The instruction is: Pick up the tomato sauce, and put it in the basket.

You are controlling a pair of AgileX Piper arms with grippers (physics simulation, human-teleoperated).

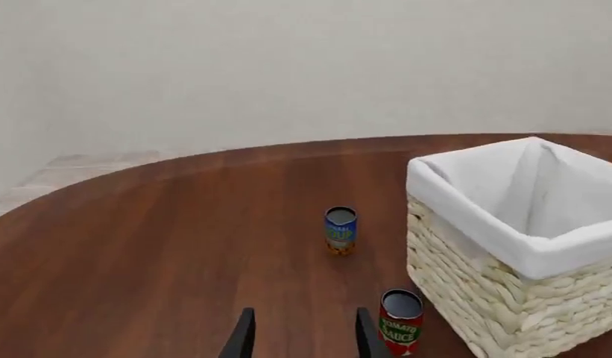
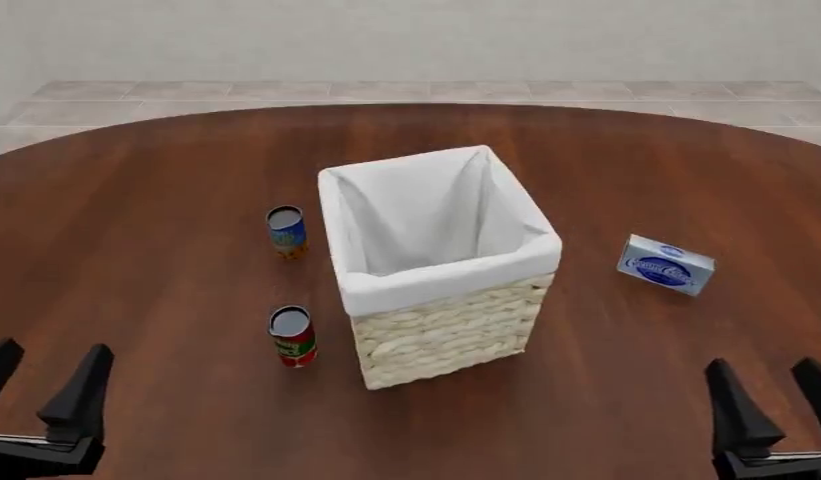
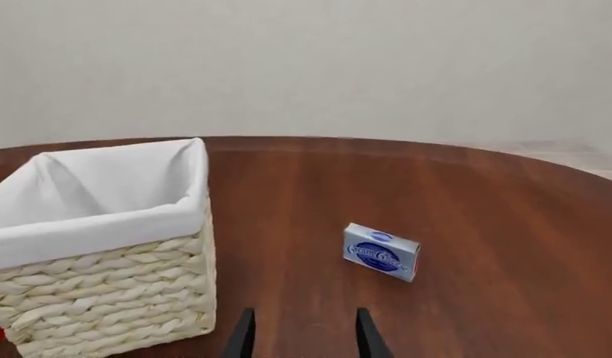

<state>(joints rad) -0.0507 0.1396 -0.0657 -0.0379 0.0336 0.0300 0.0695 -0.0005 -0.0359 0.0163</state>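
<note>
**Wicker basket central, tomato sauce standing outside it**

Wicker, pale and woven, forms the basket point(image 2: 444, 335), which stands upright at the middle of the dark wooden table point(image 2: 157, 190); its white cloth lining folds over the rim and nothing shows inside it. All positions below are given relative to this basket, as seen from the front view.

The tomato sauce point(image 2: 293, 336) stands upright on the table just beside the basket's near left corner, apart from the wicker wall, with its silver-grey top facing up. A blue-and-orange can point(image 2: 287, 231) stands upright further back along the basket's left side, also apart from it. A small blue-and-white box point(image 2: 665, 264) lies to the basket's right, well apart.

The left gripper point(image 2: 42, 385) sits near and well to the left of the basket, fingers spread wide, holding nothing; the tomato sauce lies ahead of it and toward the basket. The right gripper point(image 2: 773, 395) sits near and well to the right of the basket, fingers likewise spread, holding nothing.
</note>
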